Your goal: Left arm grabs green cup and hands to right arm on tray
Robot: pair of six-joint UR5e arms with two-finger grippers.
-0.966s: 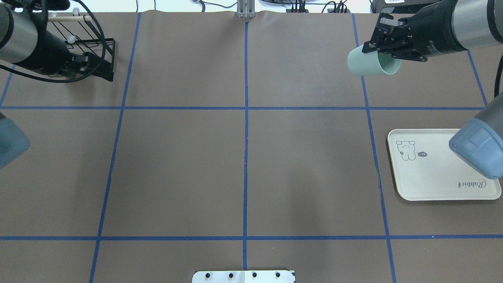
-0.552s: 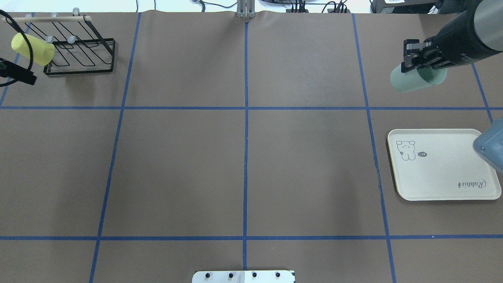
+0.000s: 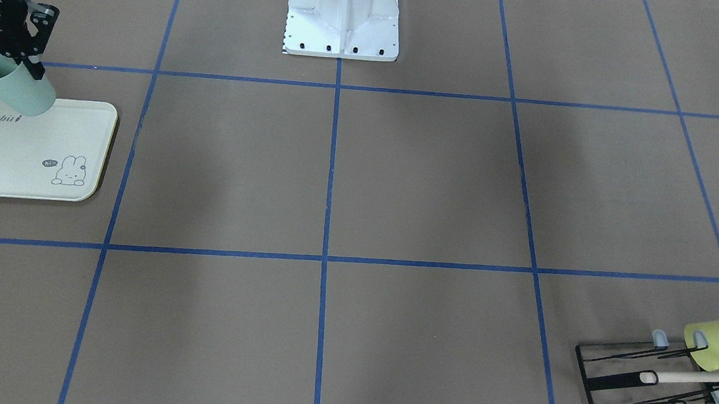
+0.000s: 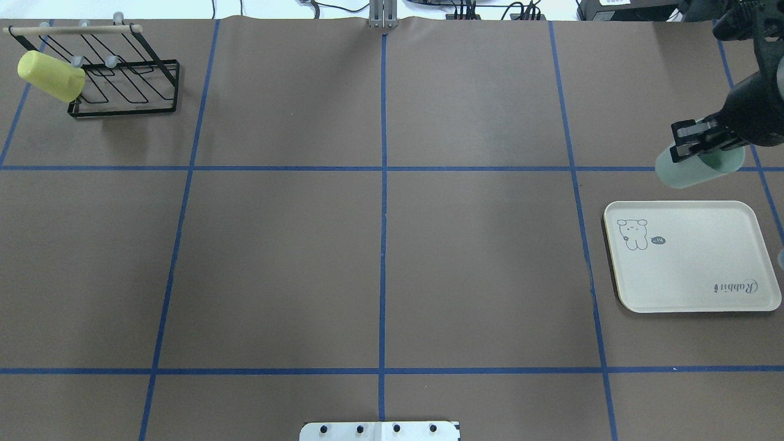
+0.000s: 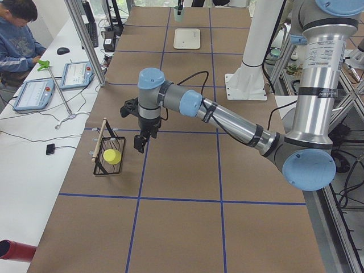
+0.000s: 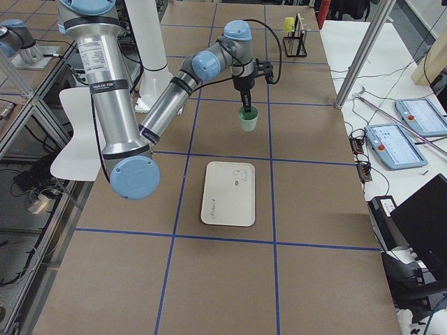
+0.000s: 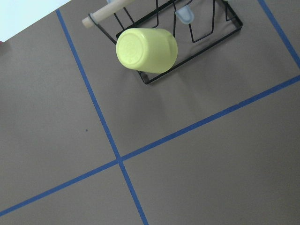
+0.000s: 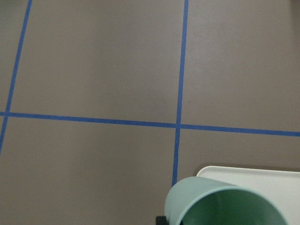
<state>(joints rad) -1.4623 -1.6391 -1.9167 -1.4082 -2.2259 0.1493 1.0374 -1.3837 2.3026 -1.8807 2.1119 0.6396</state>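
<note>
I count two cups on my feeds, and only one of them is in play. The green cup (image 4: 695, 168) is gripped by the right pincer (image 4: 698, 144), which has clamped onto the rim with one finger inside the mouth and one outside. The cup hangs mouth-up above the bench (image 4: 380, 257), just beyond the far edge of the tray (image 4: 692, 288) and not on it. The right wrist view shows the cup's rim close below the camera with a corner of the tray behind it. There is one tray, cream-white, lying flat on the right side of the bench with nothing on it. The second cup, a yellow-green cup (image 4: 50, 76), sits tipped on a peg of the single black wire rack (image 4: 125, 92) at the far left corner. The left wrist view looks straight down at its base. Both arms are visible. The left pincer (image 5: 139, 143) points down over the bench just beside the rack, well apart from the green cup. It appears only in the side view, and it is open. One operator (image 5: 17, 31) sits at the side desk.
</note>
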